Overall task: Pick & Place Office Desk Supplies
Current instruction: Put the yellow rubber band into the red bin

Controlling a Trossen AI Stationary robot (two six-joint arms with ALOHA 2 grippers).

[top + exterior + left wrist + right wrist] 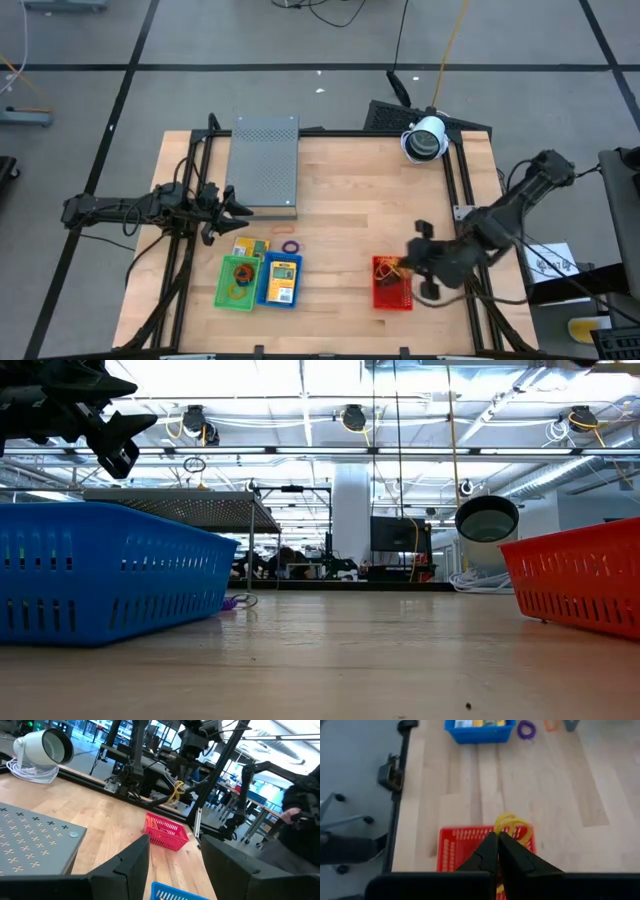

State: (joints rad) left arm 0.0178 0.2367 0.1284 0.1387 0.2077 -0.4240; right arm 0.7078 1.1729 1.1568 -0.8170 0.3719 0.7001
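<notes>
Hovering over the red basket [470,847], the right hand [497,851] has its fingers pinched together on a yellow band [512,827] that loops out just ahead of the tips. The left hand [232,205] hangs open beside the grey box [265,165], with the blue basket [280,279] and green basket [238,282] on the surface [350,200] below it, and a purple band [525,729] near the blue basket.

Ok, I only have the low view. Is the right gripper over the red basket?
Observer: Yes. The right gripper hangs over the red basket, fingers shut, with yellow loops right at its tips.
Operator: What's inside the blue basket?
Observer: A yellow packet with a white label.
Operator: And the left arm?
Observer: The left gripper waits open and empty beside the grey box.
</notes>
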